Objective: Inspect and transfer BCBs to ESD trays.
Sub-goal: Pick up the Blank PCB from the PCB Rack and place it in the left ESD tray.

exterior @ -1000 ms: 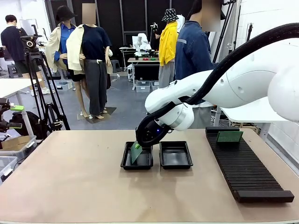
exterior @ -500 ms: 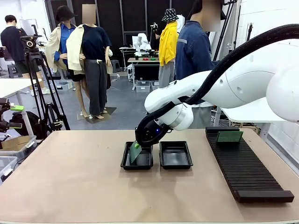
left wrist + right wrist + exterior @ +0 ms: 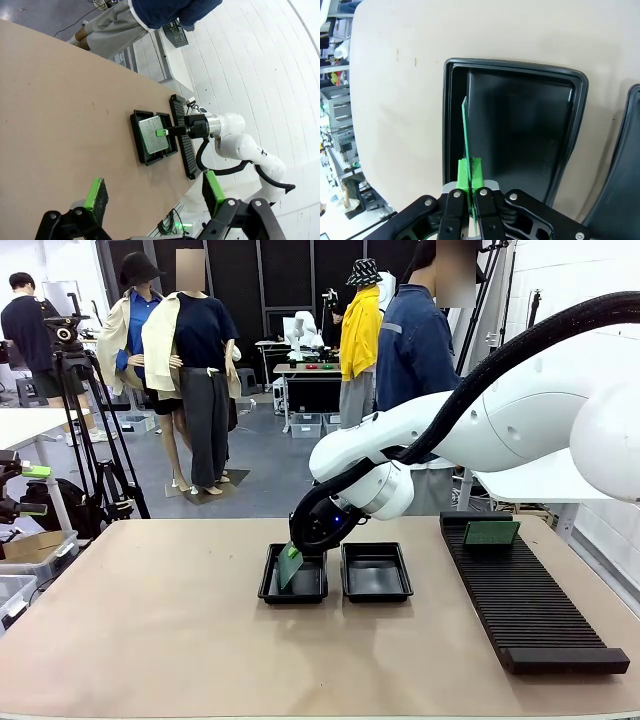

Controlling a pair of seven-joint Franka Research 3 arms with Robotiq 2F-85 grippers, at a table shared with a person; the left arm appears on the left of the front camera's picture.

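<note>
My right gripper (image 3: pixel 298 548) is shut on one green BCB (image 3: pixel 289 566) and holds it tilted over the left ESD tray (image 3: pixel 270 588). In the right wrist view the BCB (image 3: pixel 466 131) is seen edge-on between the green pads (image 3: pixel 463 173), its lower edge inside that tray (image 3: pixel 530 130) near one wall. The right ESD tray (image 3: pixel 376 590) beside it holds nothing. A second BCB (image 3: pixel 491 533) stands in the far end of the slotted rack (image 3: pixel 535 615). My left gripper (image 3: pixel 155 195) hangs open high above the table, far from the trays (image 3: pixel 146 155).
A person in a blue jacket (image 3: pixel 410 350) stands at the table's far side, behind the trays. The long black rack runs along the right of the table. Bare tabletop (image 3: pixel 140 620) spreads left of and in front of the trays.
</note>
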